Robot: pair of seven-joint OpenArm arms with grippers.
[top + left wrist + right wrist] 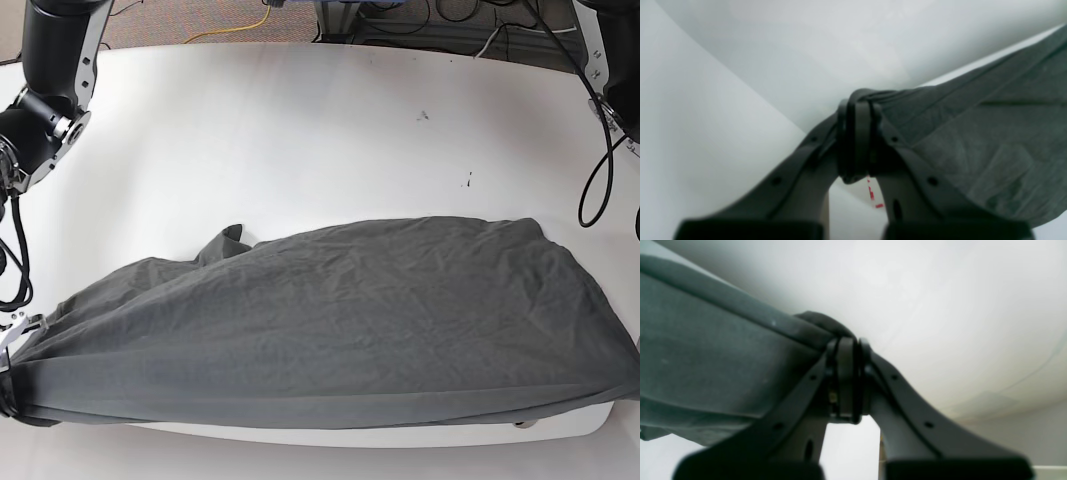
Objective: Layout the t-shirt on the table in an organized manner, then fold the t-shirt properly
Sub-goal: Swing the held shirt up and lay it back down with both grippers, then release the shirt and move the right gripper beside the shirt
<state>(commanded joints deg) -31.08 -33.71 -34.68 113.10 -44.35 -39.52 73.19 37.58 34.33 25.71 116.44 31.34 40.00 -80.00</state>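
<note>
Shirt (340, 320) stretched out long between the two pincers, long axis running side to side across the near part of the worktop (300, 130), parallel to its front edge. Near hem pulled into a taut band along that edge, one end at each pincer. Far side rumpled, with a small peak of cloth, perhaps a sleeve, poking up toward the worktop's middle on the left pincer's side.

Left pincer (857, 133) closed tight on a bunched corner of the shirt; cloth fans away from the tips toward the other arm, seams and creases radiating from the grip. Small red mark (872, 195) visible just under the tips, on the white surface.

Right pincer (846, 380) likewise clamped on the opposite corner, a thick hem leading straight into the closed tips, cloth spreading away toward the left pincer. A little knob of fabric bulges just beyond the tips.

Both wrist views blurred, close in.
</note>
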